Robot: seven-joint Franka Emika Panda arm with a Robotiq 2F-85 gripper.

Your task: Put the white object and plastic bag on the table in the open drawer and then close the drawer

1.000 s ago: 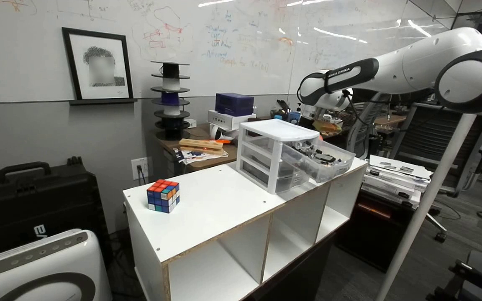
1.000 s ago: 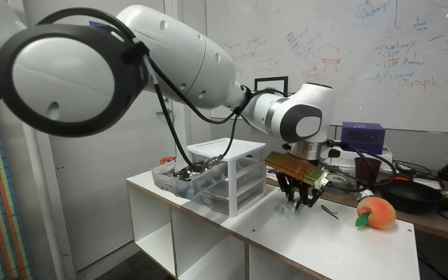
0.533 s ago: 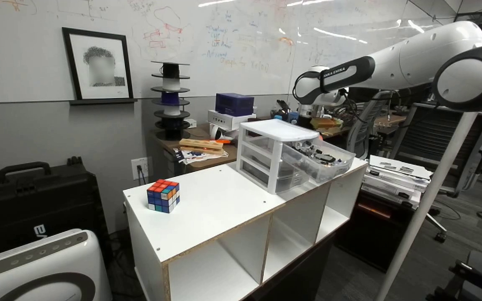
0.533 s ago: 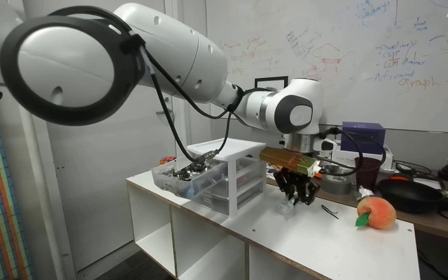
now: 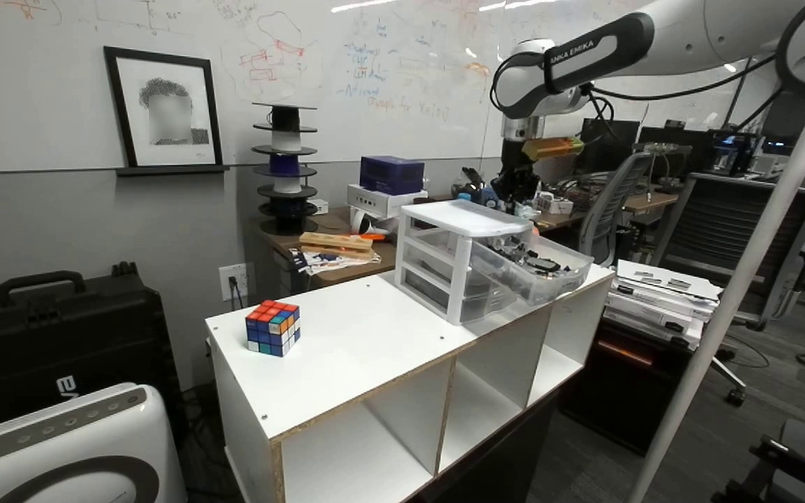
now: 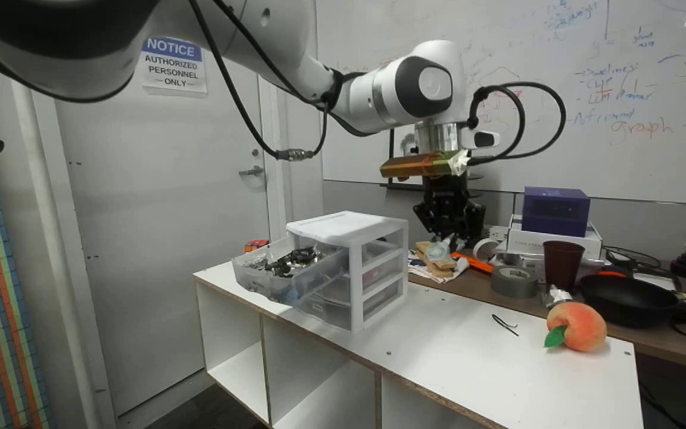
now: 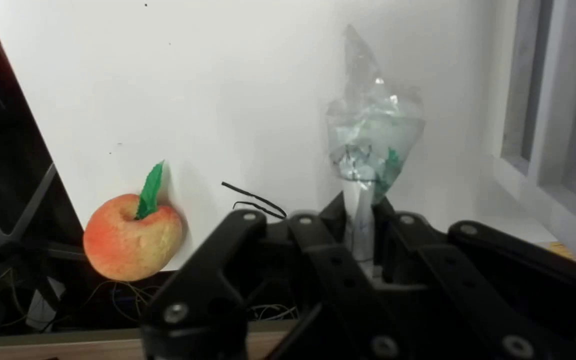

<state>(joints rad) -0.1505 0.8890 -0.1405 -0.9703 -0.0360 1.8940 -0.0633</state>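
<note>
As seen in an exterior view, hangs beyond the pulled-out drawer (image 5: 560,285). In an exterior view, holds the plastic bag (image 6: 438,250) above the table (image 6: 486,363). In the wrist view, grips it between nearly closed jaws, right of the peach (image 7: 130,242).

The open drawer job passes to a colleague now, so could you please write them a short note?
Hand: closed on the plastic bag, holding it above the table beside the drawer unit.
Drawer: top one, pulled out, small parts inside.
White object: I can't identify it in these views.
Done: bag gripped and off the table.
Left: bag into drawer, white object too if not already in, then close drawer.
</note>
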